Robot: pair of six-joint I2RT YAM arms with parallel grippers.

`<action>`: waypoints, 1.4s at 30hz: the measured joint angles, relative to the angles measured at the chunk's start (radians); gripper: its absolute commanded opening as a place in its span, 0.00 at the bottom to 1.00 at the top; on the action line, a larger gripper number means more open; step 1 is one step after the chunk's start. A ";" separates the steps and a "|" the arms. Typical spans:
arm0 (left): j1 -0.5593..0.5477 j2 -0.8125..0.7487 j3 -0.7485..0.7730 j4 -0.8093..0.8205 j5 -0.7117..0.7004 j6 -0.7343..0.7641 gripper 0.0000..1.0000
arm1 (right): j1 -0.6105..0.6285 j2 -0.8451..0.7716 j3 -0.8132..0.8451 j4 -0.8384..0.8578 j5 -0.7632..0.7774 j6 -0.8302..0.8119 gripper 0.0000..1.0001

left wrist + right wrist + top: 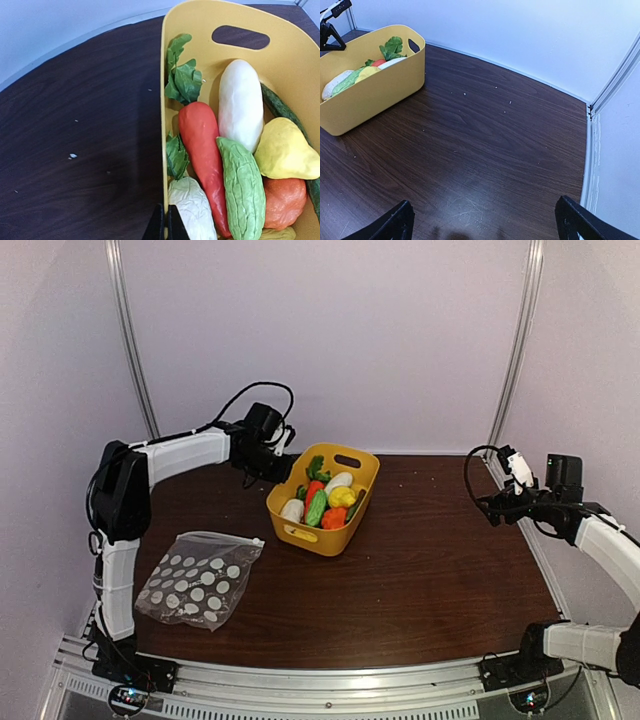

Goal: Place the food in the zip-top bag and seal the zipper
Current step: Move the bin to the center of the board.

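Lying flat at the front left of the table (440,570): zip-top bag (198,580), clear with white dots, just beside the left arm's upright link. Zipper (222,537) runs along the bag's far edge; can't tell if it is pressed closed.

Mid-table, beyond the bag and apart from it: yellow basket (300,532), upright, handle slot in its far wall. The food (322,498) is piled in the basket. Wrist view shows a white radish (241,102), a red piece (202,145) alongside it, a bumpy green cucumber (245,187) leaning on the red one, a yellow piece (285,150) on top of an orange piece (284,200), a pale cabbage-like piece (192,207) and leafy greens (184,80) against the left wall.

Left gripper (163,225) is clenched, fingertips closed on the basket's left rim by the far-left corner.

Right gripper (485,230) is spread wide and holds nothing, above bare wood at the table's right edge, well apart from the basket.
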 measured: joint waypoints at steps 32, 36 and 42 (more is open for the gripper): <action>-0.385 0.037 -0.072 0.254 -0.106 -0.954 0.00 | 0.000 -0.010 -0.006 -0.012 0.040 -0.002 1.00; -0.413 0.058 -0.037 0.258 -0.133 -0.992 0.13 | 0.000 -0.010 -0.006 -0.013 0.041 -0.002 1.00; -0.436 0.069 0.005 0.305 -0.138 -0.980 0.46 | 0.000 -0.010 -0.006 -0.013 0.042 -0.009 1.00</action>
